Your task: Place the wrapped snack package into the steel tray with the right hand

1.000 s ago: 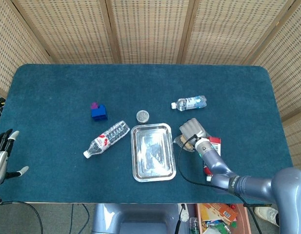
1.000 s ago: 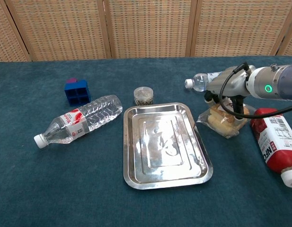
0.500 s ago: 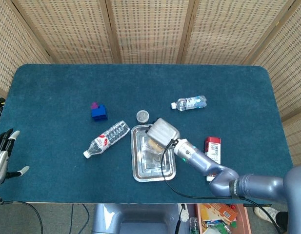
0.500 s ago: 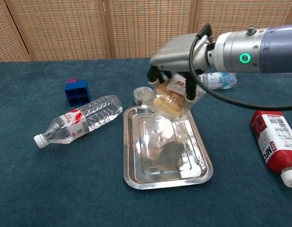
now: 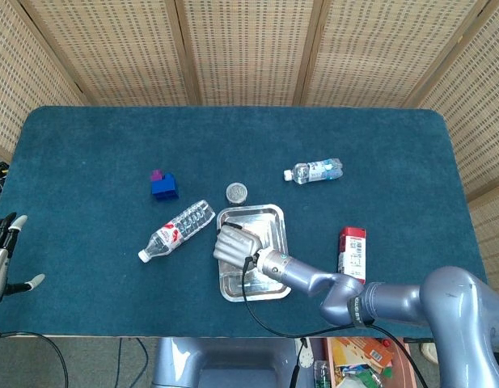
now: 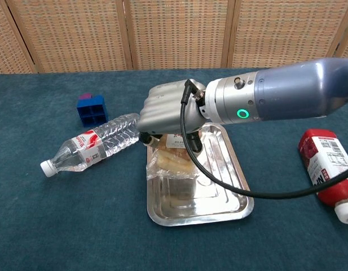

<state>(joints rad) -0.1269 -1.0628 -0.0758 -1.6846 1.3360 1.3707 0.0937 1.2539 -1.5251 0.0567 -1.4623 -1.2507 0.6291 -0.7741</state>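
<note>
Clear film wrapping is being seen around the wrapped snack package point(image 6: 171, 159), which is now being held low over the left part of the steel tray point(image 6: 233, 195), its lower edge apparently touching the tray floor. A second ago it was being gripped on the blue surface point(image 6: 66, 226) to the right of the tray, and half a second ago it was being carried high above the tray's far end. The right robot hand point(image 6: 165, 113) is being kept clamped on the package from above, so the release is judged to be the only step left. The left robot hand point(image 5: 0, 263) is being held apart and idle at the surface's edge, holding nothing.
</note>
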